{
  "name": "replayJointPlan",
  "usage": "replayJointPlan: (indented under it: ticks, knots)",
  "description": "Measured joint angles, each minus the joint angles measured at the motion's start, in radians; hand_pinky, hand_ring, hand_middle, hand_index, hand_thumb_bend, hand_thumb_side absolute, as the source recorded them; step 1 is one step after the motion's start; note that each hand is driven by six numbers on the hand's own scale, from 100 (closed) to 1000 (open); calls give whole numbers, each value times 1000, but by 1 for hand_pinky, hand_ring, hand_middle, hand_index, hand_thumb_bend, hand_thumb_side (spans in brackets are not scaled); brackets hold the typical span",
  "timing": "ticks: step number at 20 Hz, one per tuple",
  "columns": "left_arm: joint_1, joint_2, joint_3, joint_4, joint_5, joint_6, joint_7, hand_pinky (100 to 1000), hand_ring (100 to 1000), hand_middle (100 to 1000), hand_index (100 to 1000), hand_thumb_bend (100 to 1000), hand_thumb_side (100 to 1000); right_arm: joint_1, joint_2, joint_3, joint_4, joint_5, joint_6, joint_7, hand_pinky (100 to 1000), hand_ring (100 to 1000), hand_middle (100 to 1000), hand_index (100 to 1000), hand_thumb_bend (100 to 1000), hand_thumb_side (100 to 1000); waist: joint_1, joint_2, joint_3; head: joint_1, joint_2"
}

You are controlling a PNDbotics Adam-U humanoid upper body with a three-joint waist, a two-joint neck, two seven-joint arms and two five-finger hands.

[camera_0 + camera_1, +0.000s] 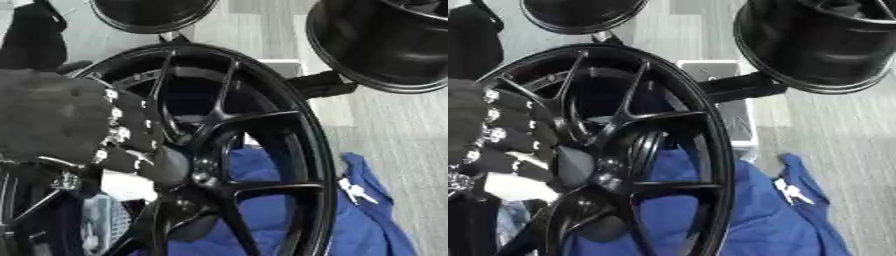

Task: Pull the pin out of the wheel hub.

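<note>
A large black spoked wheel rim (302,150) lies flat and fills the middle of both views. Its hub (610,180) sits low in the centre, where the spokes meet. My left hand (61,120), black-gloved with silver knuckles, comes in from the left and covers the rim's left side. Its fingers (131,137) are curled in against the hub. The pin is hidden under them, and only a dark rounded tip (171,166) shows beside the hub. My right hand shows in neither view.
Two more black rims rest on the floor at the top, one in the middle (153,12) and one at the right (385,45). A black bracket (319,85) juts out behind the wheel. A blue cloth (367,220) lies on the grey floor at the lower right.
</note>
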Motion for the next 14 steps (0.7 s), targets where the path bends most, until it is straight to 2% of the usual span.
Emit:
replayJointPlan:
  ticks: [3,9,14]
  knots:
    - [2,0,0,0,-28,3,33,752,682,575,724,689,100,0,1,0,0,-5,-3,-3,729,592,475,683,100,375,0,1,0,0,-1]
    - [10,-1,-5,0,-55,16,99,732,626,507,655,540,100,0,6,0,0,-12,-7,-8,729,591,474,682,100,377,0,3,-1,0,-5]
    - [10,-2,-12,0,-45,24,131,718,594,451,586,491,100,2,8,1,0,-14,-7,-11,728,591,473,682,100,381,0,3,-1,0,-8]
